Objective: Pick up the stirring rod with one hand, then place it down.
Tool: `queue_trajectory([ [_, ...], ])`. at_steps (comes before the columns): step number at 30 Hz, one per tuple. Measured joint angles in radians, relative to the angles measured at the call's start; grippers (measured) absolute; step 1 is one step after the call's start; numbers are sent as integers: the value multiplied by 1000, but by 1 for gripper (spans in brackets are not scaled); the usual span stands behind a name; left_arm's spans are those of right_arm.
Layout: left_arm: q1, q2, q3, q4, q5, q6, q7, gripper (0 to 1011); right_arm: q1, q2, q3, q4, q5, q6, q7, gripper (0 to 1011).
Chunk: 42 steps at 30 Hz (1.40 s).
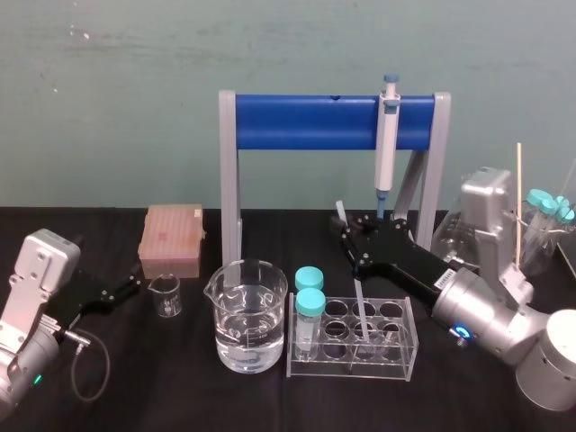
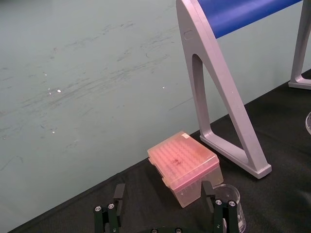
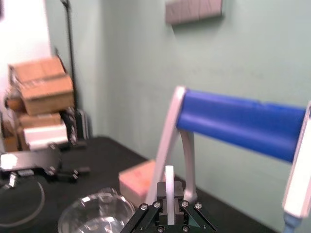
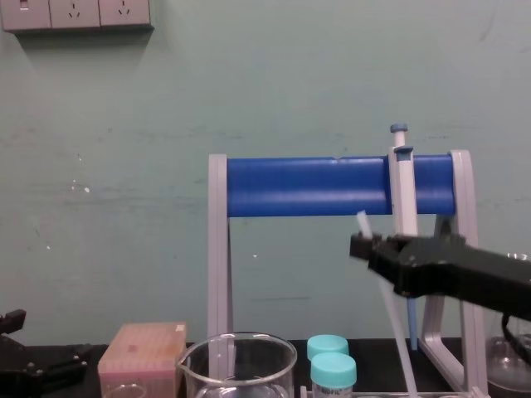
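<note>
Gripping the stirring rod (image 1: 358, 301) near its upper end, the right gripper (image 1: 351, 245) hangs over the clear tube rack (image 1: 351, 369), with the rod slanting down toward a cell. I'd say the grasp is done; next comes the lift out of the rack. The left gripper (image 1: 133, 288) lies spread wide on the desk (image 1: 180, 387), far left.

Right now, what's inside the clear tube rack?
Two teal-capped tubes stand at the rack's left end; the stirring rod, in the right pincer, dips into it. Where its tip ends is hidden.
</note>
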Motion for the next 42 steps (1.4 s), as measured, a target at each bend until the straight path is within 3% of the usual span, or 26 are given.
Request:
queue_trajectory([
  [7, 0, 0, 0, 0, 0, 0, 0, 1000, -34, 11, 36, -24, 68, -106, 76, 73],
  [18, 0, 0, 0, 0, 0, 0, 0, 1000, -22, 16, 109, -97, 190, -96, 87, 73],
  [23, 0, 0, 0, 0, 0, 0, 0, 1000, 4, 22, 148, -140, 225, -124, 84, 73],
  [42, 0, 0, 0, 0, 0, 0, 0, 1000, -2, 36, 157, -178, 232, -149, 74, 73],
])
